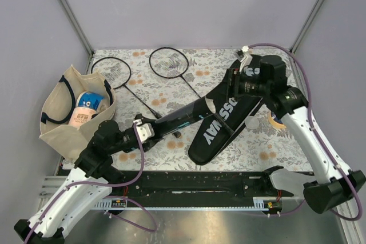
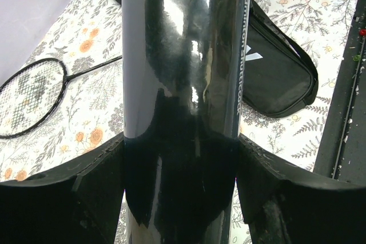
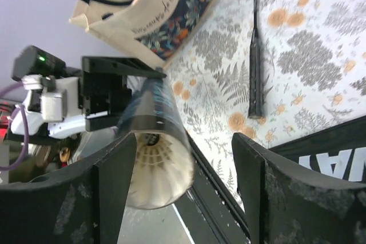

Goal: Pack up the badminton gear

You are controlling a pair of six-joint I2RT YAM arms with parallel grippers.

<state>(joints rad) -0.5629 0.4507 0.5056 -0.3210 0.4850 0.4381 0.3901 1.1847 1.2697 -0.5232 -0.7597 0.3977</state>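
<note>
**Base:** Jaws first. What have you got?

**Me:** My left gripper (image 2: 180, 144) is clamped across the tube (image 2: 183, 55), one finger on each side, towards its near-left end. My right gripper (image 3: 183, 141) stands spread and pinches nothing. The tube's open mouth lies just ahead of it, with shuttlecocks (image 3: 154, 167) showing inside.

**Base:** Axis?

**Me:** It runs from near-left to far-right and crosses over the narrow end of the cover (image 1: 220, 127) (CROSSWAY lettering partly readable). The right arm is nearer the mouth; I judge the left arm only steadies. Whatever goes into or over that mouth should travel along that line.

**Base:** What's around it?

**Me:** A small white disc (image 1: 251, 123) lies just right of the cover, near the tape roll (image 1: 276, 119). It may be the tube's lid, but I cannot tell. One racquet (image 1: 111, 72) and a second racquet (image 1: 170, 62) lie at the far side, their handles reaching in towards the tube. The tote bag (image 1: 57, 112) stands at the left. Nothing sits between the right jaws and the mouth. The cover lies right beneath the tube, so a drop lands there.
</note>
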